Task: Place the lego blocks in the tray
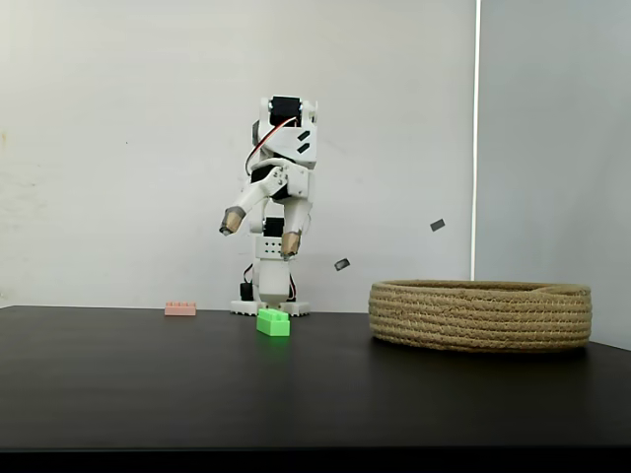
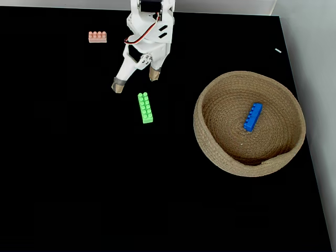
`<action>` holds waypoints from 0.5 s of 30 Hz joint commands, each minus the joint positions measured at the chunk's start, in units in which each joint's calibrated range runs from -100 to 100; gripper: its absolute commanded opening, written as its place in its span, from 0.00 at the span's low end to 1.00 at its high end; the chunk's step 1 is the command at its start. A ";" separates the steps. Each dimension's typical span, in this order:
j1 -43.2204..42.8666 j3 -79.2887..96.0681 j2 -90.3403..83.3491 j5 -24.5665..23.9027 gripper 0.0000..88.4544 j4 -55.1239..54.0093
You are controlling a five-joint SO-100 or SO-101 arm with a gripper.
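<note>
In a fixed view from table height, a white robot arm stands folded at the far side of a black table (image 1: pixel 118 394), its gripper (image 1: pixel 261 233) held in the air with both tan-tipped fingers spread wide and nothing between them. A green brick (image 1: pixel 273 322) lies on the table just below and in front of it, a pink brick (image 1: pixel 179 308) sits further left, and a coiled rope tray (image 1: pixel 480 315) rests on the right. The bricks look light, hard and smooth, so they would likely slip unless pinched squarely across their short flat sides. In a fixed view from above, the gripper (image 2: pixel 136 79) points toward the near side, open and empty, just beyond the far end of the green brick (image 2: pixel 145 107), which lies lengthwise toward the viewer. The pink brick (image 2: pixel 97 37) sits far left. A blue brick (image 2: pixel 252 116) already lies inside the tray (image 2: pixel 210 144).
</note>
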 commanded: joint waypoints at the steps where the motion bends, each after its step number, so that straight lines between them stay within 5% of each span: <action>1: 1.23 6.25 -5.67 -3.66 0.41 -3.83; 7: 0.16 11.81 -3.43 -3.76 0.38 -12.24; 15: -1.24 12.18 -0.51 -3.61 0.46 -12.91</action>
